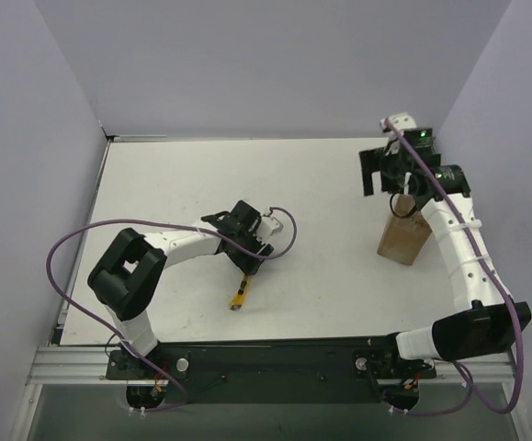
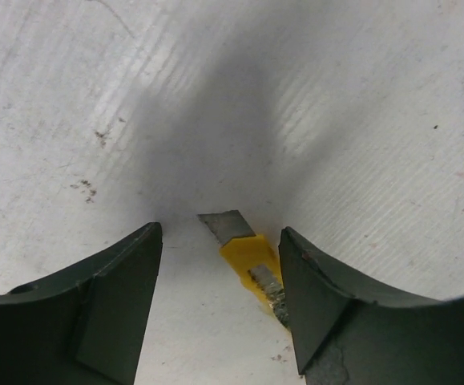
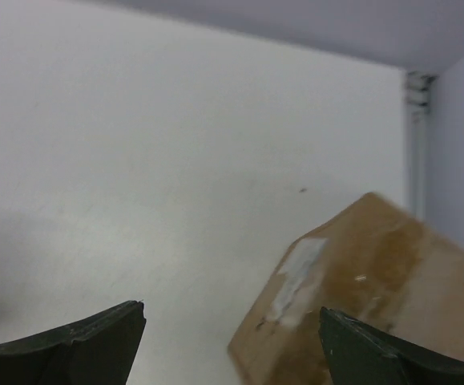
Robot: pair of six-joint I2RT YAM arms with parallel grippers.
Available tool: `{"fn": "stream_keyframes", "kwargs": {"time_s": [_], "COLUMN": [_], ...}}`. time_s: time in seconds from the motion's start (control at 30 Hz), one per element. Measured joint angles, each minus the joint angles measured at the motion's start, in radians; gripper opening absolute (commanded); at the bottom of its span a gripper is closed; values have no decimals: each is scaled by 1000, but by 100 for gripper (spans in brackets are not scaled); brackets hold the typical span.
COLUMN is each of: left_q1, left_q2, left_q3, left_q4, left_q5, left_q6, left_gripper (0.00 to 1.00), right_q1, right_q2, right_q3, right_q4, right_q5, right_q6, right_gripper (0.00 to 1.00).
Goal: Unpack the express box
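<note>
Left claw [image 2: 219, 239] is spread wide and gripping nothing, with the yellow utility knife [image 2: 248, 261] flat on the worktop [image 1: 321, 276] between its fingers, hard against the one at 3 o'clock. Over at the worktop's 3 o'clock side the express box [image 1: 403, 237] stands tilted. The right claw [image 3: 232, 311] hangs above it, jaws wide apart and empty, the box at its 5 o'clock.

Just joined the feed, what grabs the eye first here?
The brown express box stands at the table's right side, with the open right gripper hanging close by it. Nearer the middle, a yellow utility knife lies blade-out on the white table, between the fingers of the open left gripper.
</note>
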Motion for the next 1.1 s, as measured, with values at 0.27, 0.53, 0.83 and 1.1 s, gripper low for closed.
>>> {"fn": "stream_keyframes", "kwargs": {"time_s": [0.27,0.53,0.83,1.1], "left_q1": [126,142,115,15], "left_q2": [-21,112,286,528], "left_q3": [6,366,537,700], "left_q4": [-3,64,470,563], "left_q5": [79,209,322,319], "left_q6": [4,-30,-160,-267], "left_gripper": [77,70,0,0], "right_q1": [-92,-324,-532,-636], "right_q2": [93,147,139,230], "right_q3": [257,223,146,-39], "right_q4": [95,66,85,75], "right_q5": [363,402,365,202], "right_q6": [42,141,92,7], "right_gripper": [100,53,6,0]}}
